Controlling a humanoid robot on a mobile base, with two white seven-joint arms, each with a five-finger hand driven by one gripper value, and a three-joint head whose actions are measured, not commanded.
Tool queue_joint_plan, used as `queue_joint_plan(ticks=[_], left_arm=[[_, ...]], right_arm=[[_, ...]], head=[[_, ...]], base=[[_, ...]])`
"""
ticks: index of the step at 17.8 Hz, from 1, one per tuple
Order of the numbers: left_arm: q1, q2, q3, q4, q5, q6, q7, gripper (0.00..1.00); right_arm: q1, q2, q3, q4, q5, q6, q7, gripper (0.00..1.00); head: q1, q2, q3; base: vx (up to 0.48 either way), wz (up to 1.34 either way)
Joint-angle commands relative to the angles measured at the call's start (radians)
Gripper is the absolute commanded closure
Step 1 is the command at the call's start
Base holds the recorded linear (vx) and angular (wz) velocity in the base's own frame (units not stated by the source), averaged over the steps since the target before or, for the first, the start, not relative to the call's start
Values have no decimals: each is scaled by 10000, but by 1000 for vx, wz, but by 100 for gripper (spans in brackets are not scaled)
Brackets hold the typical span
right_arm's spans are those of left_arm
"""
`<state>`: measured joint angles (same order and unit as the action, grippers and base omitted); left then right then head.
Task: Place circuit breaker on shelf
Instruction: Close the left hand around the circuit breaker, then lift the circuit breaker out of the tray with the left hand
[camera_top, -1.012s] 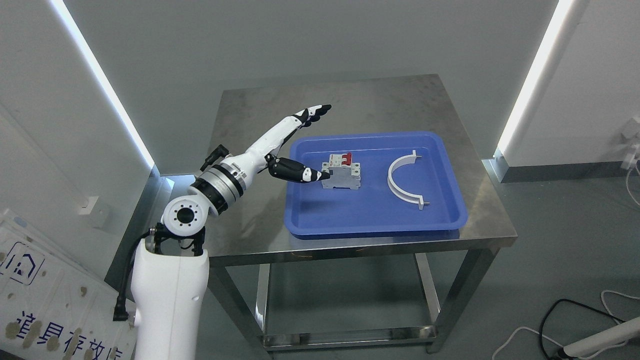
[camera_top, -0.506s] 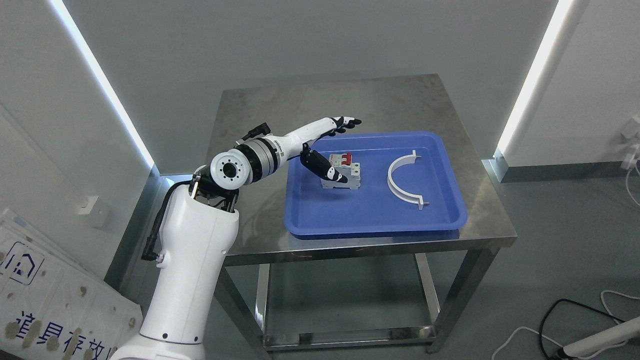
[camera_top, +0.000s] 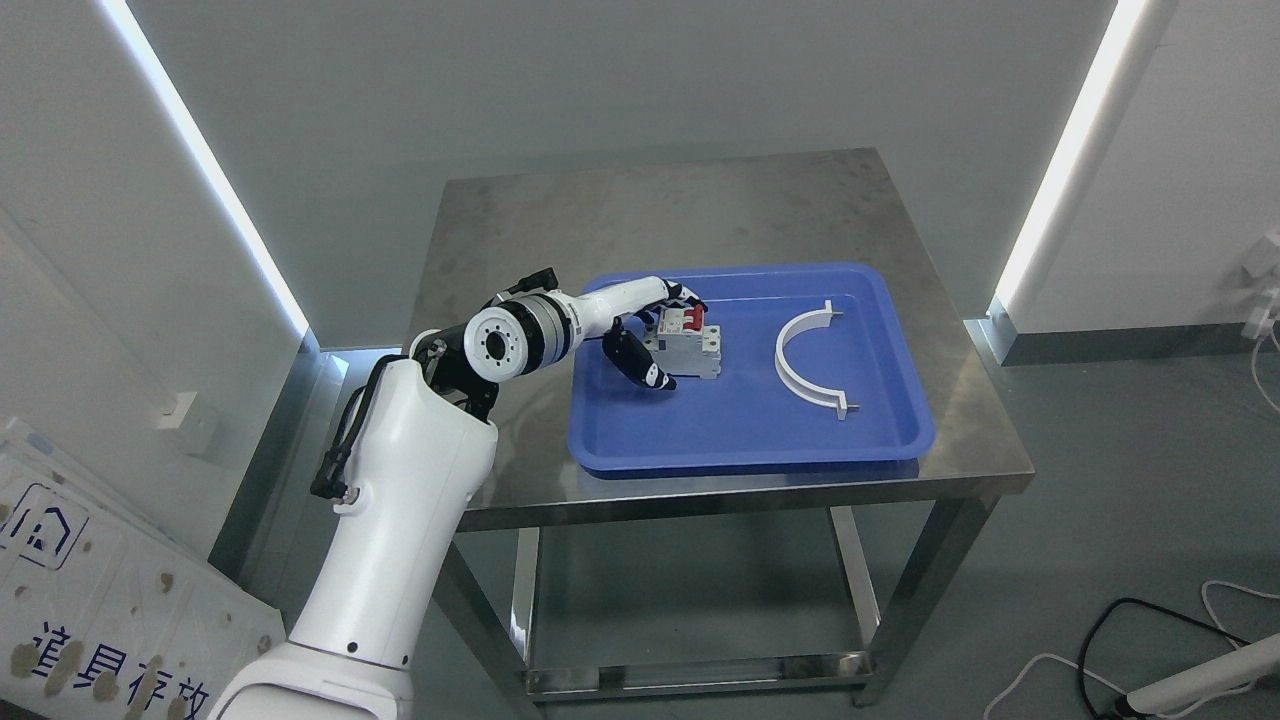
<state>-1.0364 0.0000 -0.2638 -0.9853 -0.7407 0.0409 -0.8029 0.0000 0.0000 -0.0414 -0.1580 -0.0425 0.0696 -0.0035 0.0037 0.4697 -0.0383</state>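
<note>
From the head camera, the left hand (camera_top: 650, 325) reaches in over the left rim of the blue tray (camera_top: 905, 440), which sits on the steel table (camera_top: 500, 250). Its fingers (camera_top: 688, 294) curve round the far side of the circuit breaker (camera_top: 688, 343) while the thumb (camera_top: 640, 362) hangs at the breaker's near left corner; the hand is spread around it, and whether it is yet touching cannot be told. The breaker stands upright on the tray floor, red switches on top. To the right of the hand, well apart from the breaker, a white curved bracket (camera_top: 805, 368) lies flat in the same tray. Nothing lies between hand and breaker.

Half a second ago the fingers pointed out flat above the tray's far rim and the thumb lay across the breaker's front; the hand has since dropped and drawn in, fingers now wrapping behind it. Breaker and bracket have not shifted.

A white tube (camera_top: 1200, 680) shows at the lower right corner, beside cables (camera_top: 1100, 630) on the floor.
</note>
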Motion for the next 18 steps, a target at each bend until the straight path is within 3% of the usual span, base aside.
queue_joint_plan(ticks=[1, 3, 6, 9, 11, 13, 16, 18], left_arm=[[-82, 174, -47, 956, -293, -362, 297, 38], [-82, 174, 213, 956, -278, -683, 436, 46], [-52, 174, 826, 971, -217, -1557, 619, 68], [-6, 174, 1073, 971, -140, -1758, 635, 89], [25, 174, 1577, 941, 225, -1759, 696, 92], [10, 174, 2404, 377, 1571, -1652, 789, 92], [223, 174, 4502, -1614, 3445, -659, 865, 91], [988, 174, 5612, -2782, 4046, -516, 1674, 90]], right_arm=[[153, -175, 0, -15, -4, -220, 4, 0], [153, -175, 0, 0, -5, -220, 4, 0], [153, -175, 0, 0, -5, -220, 4, 0], [153, -175, 0, 0, -5, -220, 4, 0], [153, -175, 0, 0, -4, -220, 4, 0], [153, -175, 0, 0, -5, -220, 4, 0], [153, -175, 0, 0, -5, -220, 4, 0], [153, -175, 0, 0, 11, -220, 4, 0]], head=[[0, 0, 0], [0, 0, 0], [0, 0, 0], [0, 0, 0], [0, 0, 0], [0, 0, 0], [0, 0, 0], [0, 0, 0]], base=[[0, 0], [0, 0], [0, 0], [0, 0], [0, 0], [0, 0], [0, 0], [0, 0]])
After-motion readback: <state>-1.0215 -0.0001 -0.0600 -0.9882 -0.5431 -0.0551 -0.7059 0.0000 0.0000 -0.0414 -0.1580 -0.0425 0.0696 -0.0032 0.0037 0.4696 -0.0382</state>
